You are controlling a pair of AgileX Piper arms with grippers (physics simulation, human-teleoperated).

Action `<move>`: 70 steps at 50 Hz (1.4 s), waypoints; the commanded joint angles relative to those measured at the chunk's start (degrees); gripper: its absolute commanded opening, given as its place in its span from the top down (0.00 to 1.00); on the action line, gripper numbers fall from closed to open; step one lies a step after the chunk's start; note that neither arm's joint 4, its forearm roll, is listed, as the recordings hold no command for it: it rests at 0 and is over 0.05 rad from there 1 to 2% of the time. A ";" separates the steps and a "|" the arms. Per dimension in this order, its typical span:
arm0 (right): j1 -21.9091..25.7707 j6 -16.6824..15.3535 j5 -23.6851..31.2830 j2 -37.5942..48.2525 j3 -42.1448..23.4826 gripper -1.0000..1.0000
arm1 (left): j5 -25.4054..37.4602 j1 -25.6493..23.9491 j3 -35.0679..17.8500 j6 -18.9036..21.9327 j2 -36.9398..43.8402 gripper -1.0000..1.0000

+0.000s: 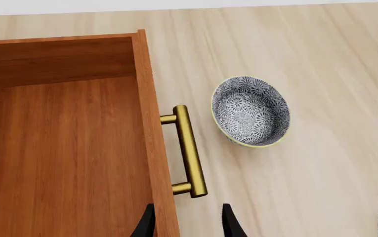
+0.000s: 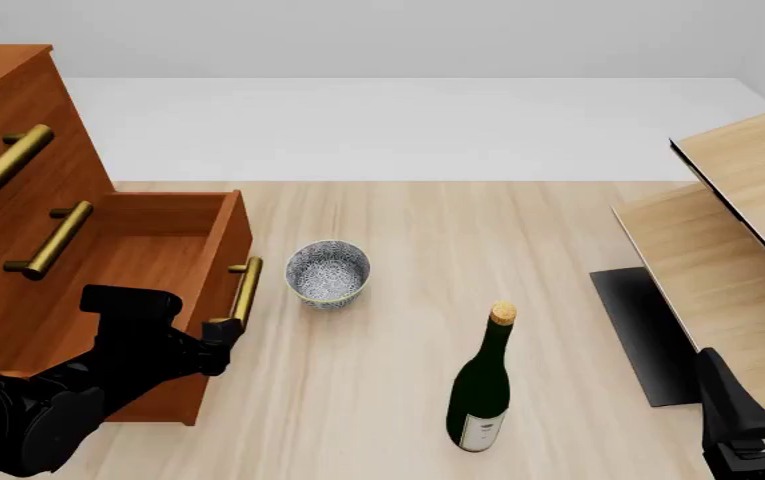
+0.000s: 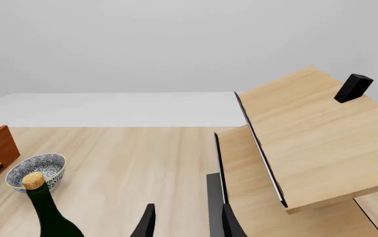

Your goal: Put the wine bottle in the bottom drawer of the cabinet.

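The wine bottle [image 2: 481, 390] stands upright on the table, dark green with a tan cork; in the right wrist view the wine bottle [image 3: 49, 210] shows only its neck and shoulder. The cabinet [image 2: 9, 95] stands at the left with its bottom drawer [image 2: 155, 250] pulled out and nothing visible inside. My left gripper [image 2: 221, 345] is open just beside the near end of the drawer's brass handle [image 1: 190, 148], its fingertips [image 1: 230, 224] apart with the top edge of the drawer's front panel between them. My right gripper [image 2: 760, 385] is open at the near right, well to the right of the bottle.
A grey speckled bowl [image 2: 327, 272] sits on the table between the drawer front and the bottle. Pale light-wood panel furniture [image 2: 742, 230] with a dark base plate [image 2: 636, 330] occupies the right side. Two upper drawer fronts with brass handles [image 2: 9, 160] are closed.
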 commanded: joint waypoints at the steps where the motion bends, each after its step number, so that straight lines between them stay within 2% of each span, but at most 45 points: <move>1: 0.14 -0.08 0.06 -0.14 0.00 0.00 | -0.52 -2.49 2.15 -1.20 1.31 0.00; 61: -0.31 0.55 0.37 -0.44 0.00 0.00 | -3.51 -9.50 0.92 -2.66 5.99 0.00; 70: -0.11 0.62 0.43 -0.44 0.00 0.00 | 1.39 -9.36 0.10 -0.96 0.34 0.00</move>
